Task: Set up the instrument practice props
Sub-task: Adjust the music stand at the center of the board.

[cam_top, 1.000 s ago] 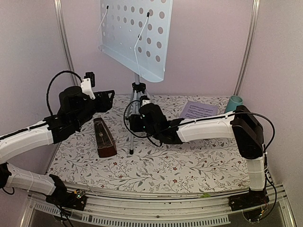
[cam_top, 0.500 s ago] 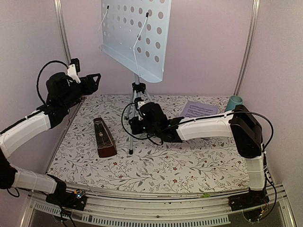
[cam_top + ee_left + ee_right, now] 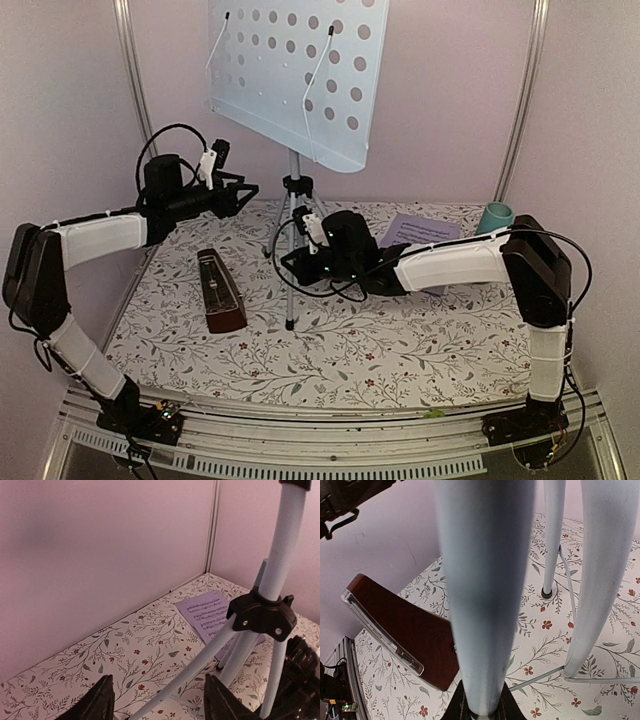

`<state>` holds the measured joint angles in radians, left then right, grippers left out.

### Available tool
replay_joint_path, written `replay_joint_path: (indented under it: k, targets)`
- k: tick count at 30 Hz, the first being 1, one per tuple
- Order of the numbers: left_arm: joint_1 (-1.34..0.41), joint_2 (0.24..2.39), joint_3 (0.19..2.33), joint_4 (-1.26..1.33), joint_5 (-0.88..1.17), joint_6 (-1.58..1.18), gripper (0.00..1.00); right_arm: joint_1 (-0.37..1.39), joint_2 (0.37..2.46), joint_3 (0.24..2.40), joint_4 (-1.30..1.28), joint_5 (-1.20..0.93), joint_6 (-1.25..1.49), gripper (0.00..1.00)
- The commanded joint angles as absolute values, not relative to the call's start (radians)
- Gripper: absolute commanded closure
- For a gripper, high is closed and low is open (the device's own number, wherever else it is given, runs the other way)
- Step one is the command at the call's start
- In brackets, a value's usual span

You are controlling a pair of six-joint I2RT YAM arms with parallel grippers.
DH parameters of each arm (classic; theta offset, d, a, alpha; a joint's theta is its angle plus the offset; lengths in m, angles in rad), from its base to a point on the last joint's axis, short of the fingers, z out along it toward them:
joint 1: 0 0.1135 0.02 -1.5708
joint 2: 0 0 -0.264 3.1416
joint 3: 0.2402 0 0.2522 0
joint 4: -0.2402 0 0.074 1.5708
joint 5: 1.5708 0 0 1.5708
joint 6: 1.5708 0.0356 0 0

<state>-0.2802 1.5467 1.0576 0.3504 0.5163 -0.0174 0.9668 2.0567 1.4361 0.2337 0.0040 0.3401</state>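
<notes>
The right gripper [image 3: 481, 707] has closed: its jaws now pinch a silver leg of the music stand [image 3: 300, 75], which stands at the far middle of the table [image 3: 400, 350], shifted slightly right. The left gripper [image 3: 243, 192], jaws spread and empty, has swung farther back from the metronome [image 3: 221, 293] at left. The sheet music [image 3: 420, 232] lies far right.

left gripper [image 3: 246, 192] spread, right gripper [image 3: 293, 262] apparently clamped
</notes>
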Motion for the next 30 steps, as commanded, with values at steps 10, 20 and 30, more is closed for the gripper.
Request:
replay_joint_path:
  k: [10, 20, 30]
  targets:
    - [-0.242, 1.822, 1.335, 0.154, 0.985, 0.319, 0.42, 0.929, 1.982, 1.345, 0.187, -0.133, 0.116, 1.00]
    - [-0.309, 1.938, 1.447, 0.029, 0.980, 0.445, 0.45, 0.912, 1.995, 1.345, 0.175, -0.180, 0.086, 1.00]
    - [-0.358, 2.005, 1.483, -0.005, 0.967, 0.461, 0.48, 0.882, 1.993, 1.347, 0.160, -0.250, 0.067, 1.00]
